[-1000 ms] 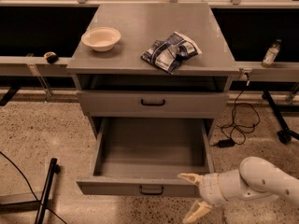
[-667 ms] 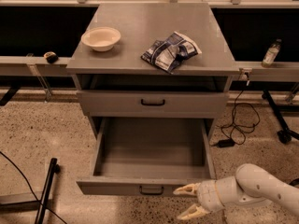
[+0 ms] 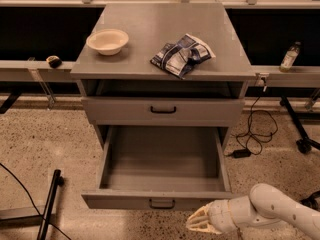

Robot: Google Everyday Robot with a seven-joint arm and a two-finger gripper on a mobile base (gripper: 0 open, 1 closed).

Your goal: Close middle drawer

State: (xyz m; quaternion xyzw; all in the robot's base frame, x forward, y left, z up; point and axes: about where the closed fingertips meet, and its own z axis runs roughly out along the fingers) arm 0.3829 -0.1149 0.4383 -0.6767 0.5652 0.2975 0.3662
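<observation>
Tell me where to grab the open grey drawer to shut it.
Take the small dark bar handle centred on the front of the pulled-out grey middle drawer, coming from the front: it lies horizontal, facing outward. The cream gripper sits low, right of it.

dim warm light; pale claw (image 3: 196, 224) bottom-right

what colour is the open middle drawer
Middle drawer: plain grey, camera view; gripper just below-right of its front.
</observation>
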